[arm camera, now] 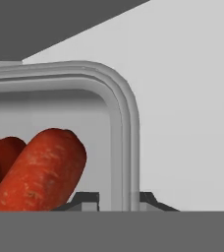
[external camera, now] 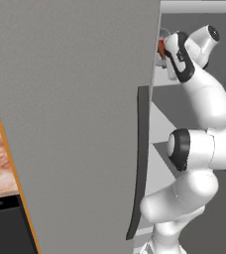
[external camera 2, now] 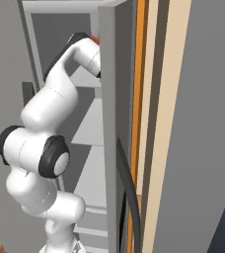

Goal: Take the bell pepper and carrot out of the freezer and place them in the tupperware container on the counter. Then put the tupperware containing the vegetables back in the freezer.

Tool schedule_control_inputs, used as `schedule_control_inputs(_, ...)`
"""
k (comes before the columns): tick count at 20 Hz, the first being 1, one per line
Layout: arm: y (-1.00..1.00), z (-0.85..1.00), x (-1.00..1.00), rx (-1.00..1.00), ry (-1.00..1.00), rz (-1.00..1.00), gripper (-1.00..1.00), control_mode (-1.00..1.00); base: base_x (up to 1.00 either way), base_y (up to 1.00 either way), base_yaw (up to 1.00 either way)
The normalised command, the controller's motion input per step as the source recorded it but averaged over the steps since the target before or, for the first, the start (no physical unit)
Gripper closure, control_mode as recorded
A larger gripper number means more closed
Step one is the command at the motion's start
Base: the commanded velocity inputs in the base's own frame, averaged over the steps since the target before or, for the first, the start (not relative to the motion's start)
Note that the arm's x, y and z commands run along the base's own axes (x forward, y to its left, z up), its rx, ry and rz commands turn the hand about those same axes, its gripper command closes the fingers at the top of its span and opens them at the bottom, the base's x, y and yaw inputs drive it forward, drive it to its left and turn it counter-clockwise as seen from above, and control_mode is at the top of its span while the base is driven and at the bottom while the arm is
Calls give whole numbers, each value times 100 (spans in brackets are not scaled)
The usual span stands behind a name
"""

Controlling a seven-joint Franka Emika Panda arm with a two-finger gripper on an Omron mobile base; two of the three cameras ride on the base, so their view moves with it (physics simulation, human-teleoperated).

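Here the arm reaches up into the open freezer, and the jaws are clamped on the rim of the tupperware container, one fingertip on each side of its wall at about 6 o'clock in the hand view. The grip sits on the side wall just below a rounded corner, not on the middle of a side, so the tray probably hangs unevenly from that one point. The carrot lies inside the tray, slanting up from 8 o'clock, its blunt end near the jaws but apart from the wall. The bell pepper shows just behind it at 9 o'clock, with a hint of green stem at the edge.

The main risk, as I judge it, is the tray tipping or swivelling in such a narrow pinch: if it sags, the carrot could roll toward the low side and tip out over the shallow rim. A second risk is the tray's far edge catching a pale shelf or the freezer door, since the wrist works close beside the door's edge at roughly 1 o'clock in the left base view. Whether the tray already rests on a shelf or hangs free I cannot tell; the pale surface past its rim could be either shelf or wall. Letting go before it is seated flat would drop it.
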Motion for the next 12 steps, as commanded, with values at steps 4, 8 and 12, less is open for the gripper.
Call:
schedule_control_inputs(4,0,-26,49,0,0,3,-100,-100,0,0,0)
schedule_control_inputs(8,0,-19,25,0,0,3,-100,-100,0,0,0)
schedule_control_inputs(12,0,-11,6,0,-3,3,-100,-100,0,0,0)
